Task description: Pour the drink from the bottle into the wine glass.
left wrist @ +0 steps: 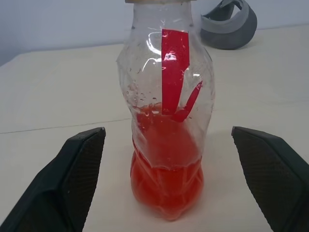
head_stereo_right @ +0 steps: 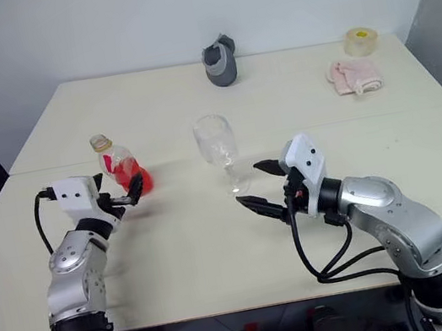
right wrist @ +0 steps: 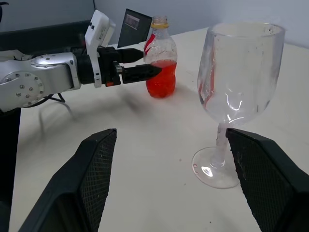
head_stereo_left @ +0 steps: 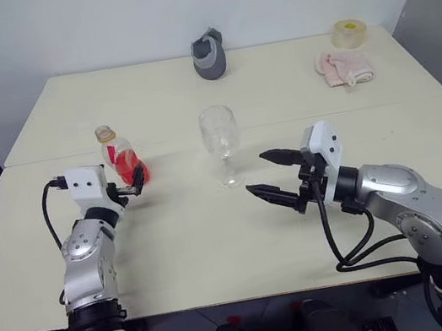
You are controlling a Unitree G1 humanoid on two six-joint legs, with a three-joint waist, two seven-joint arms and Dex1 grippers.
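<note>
pale cream counter (head_stereo_left: 216, 235) carries everything we need, set against a plain light wall. our left gripper (head_stereo_left: 133, 186) stands wide open and empty, pointing level, with the bottle (head_stereo_left: 121, 159) straight ahead of it; in the left wrist view the bottle sits centred between the two black fingers (left wrist: 77, 174), its base not yet touched by either. the bottle stands upright, long axis vertical, cap (head_stereo_left: 104, 134) off, and the drink (left wrist: 166, 174) fills only its lower part. the wine glass (head_stereo_left: 221, 144) stands upright and empty just beyond and to the left of our right gripper (head_stereo_left: 277, 174), which is also spread open and holds nothing. the left arm is clearly the nearer one to the bottle, so we judge the coming move to be a short push forward and a side-on close around the body.
</note>
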